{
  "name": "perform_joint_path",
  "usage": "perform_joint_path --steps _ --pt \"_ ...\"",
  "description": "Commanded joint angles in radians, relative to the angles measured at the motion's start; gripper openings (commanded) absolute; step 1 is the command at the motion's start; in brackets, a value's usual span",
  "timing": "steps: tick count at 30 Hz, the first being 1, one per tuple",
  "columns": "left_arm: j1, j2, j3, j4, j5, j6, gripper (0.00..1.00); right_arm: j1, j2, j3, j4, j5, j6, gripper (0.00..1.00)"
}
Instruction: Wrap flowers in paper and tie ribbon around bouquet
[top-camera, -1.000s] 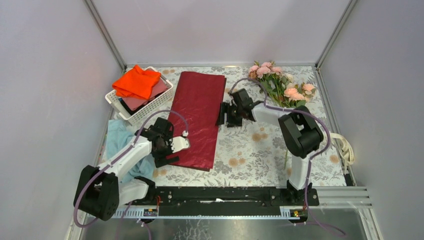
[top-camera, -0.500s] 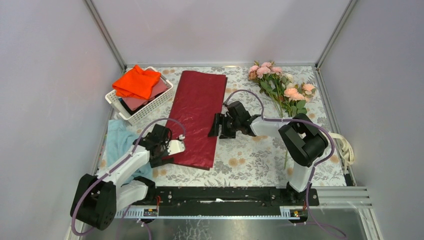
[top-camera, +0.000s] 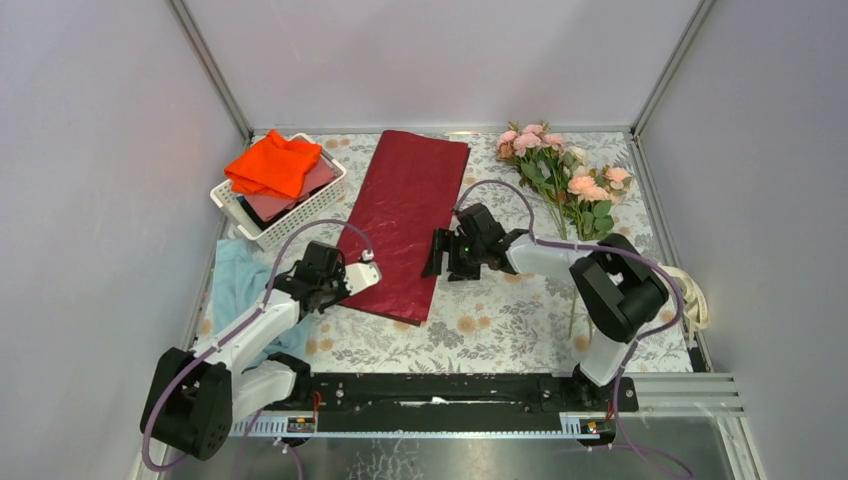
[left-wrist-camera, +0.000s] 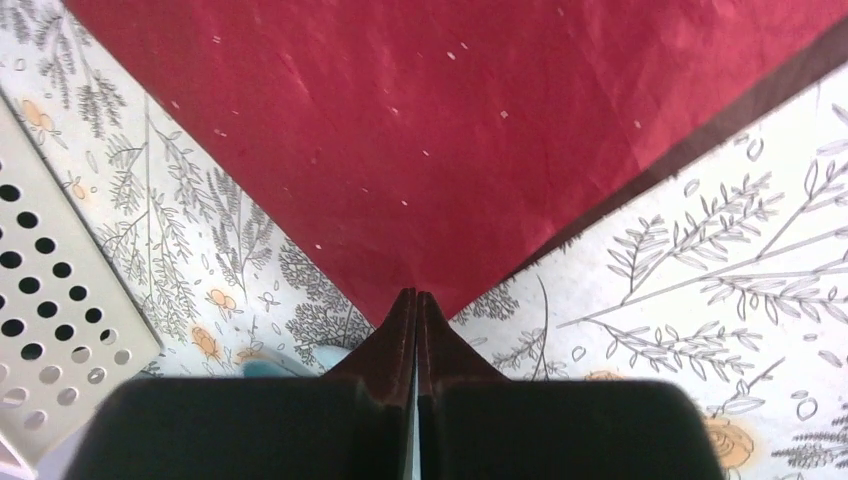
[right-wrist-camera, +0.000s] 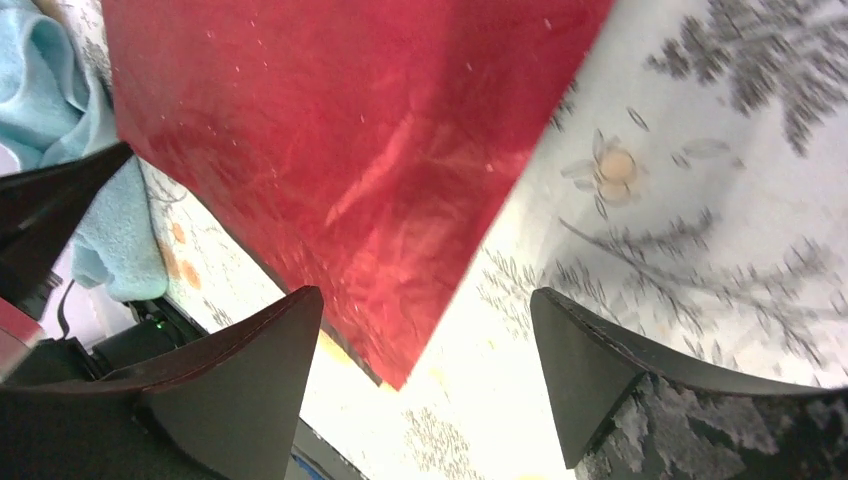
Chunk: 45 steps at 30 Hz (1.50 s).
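Now left gripper (left-wrist-camera: 415, 300) has gone from wide open to closed, fingertips pinching near-left corner of paper (top-camera: 415, 215). Sheet has swung since earlier frame: far edge now further right, nearer flowers (top-camera: 560, 170). Paper dark red, crinkly, faintly glossy, long rectangle flat on floral tablecloth (top-camera: 520, 300). Right gripper (right-wrist-camera: 425, 300) spread wide, sheet's right edge and near corner between fingers, not clamped.

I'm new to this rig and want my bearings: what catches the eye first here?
The large dark red paper lying mid-table dominates, with the left tool shut on its near corner. Pink flowers lie at the far right, and a bright orange cloth tops the white basket at the far left.
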<state>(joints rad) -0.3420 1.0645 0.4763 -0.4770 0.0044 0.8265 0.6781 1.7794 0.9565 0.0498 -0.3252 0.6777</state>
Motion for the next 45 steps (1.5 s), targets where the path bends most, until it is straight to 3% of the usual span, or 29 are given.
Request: perform_joint_path --steps 1,6,9,11,14,16,21,35,40,45 --pt "-0.006 -0.013 0.019 0.127 0.036 -0.082 0.00 -0.004 -0.127 -0.034 -0.127 0.058 -0.027 0.86" --pt "-0.006 -0.027 0.035 0.110 0.049 -0.126 0.00 -0.004 -0.215 -0.158 -0.088 0.052 0.041 0.86" --pt "0.014 -0.024 0.071 0.010 0.018 -0.108 0.02 0.003 -0.251 -0.189 -0.094 0.075 0.054 0.86" --pt "0.114 0.009 0.134 -0.064 0.057 -0.140 0.17 0.011 -0.257 -0.186 -0.113 0.080 0.046 0.85" --pt "0.296 0.112 0.247 -0.164 0.185 -0.205 0.60 0.026 -0.244 -0.178 -0.110 0.091 0.047 0.84" --pt "0.360 0.181 0.283 -0.161 0.220 -0.274 0.77 0.034 -0.217 -0.172 -0.088 0.093 0.053 0.84" --pt "0.377 0.347 0.321 -0.090 0.282 -0.415 0.92 0.042 -0.150 -0.172 0.027 0.048 0.099 0.82" --pt "0.215 0.599 0.367 -0.029 0.294 -0.488 0.87 0.063 -0.029 -0.133 0.189 0.020 0.154 0.81" --pt "0.122 0.612 0.383 -0.041 0.333 -0.482 0.87 0.054 0.018 -0.020 0.140 0.032 0.103 0.83" --pt "0.087 0.611 0.391 -0.046 0.378 -0.473 0.86 0.010 -0.039 -0.037 0.128 0.034 0.067 0.84"
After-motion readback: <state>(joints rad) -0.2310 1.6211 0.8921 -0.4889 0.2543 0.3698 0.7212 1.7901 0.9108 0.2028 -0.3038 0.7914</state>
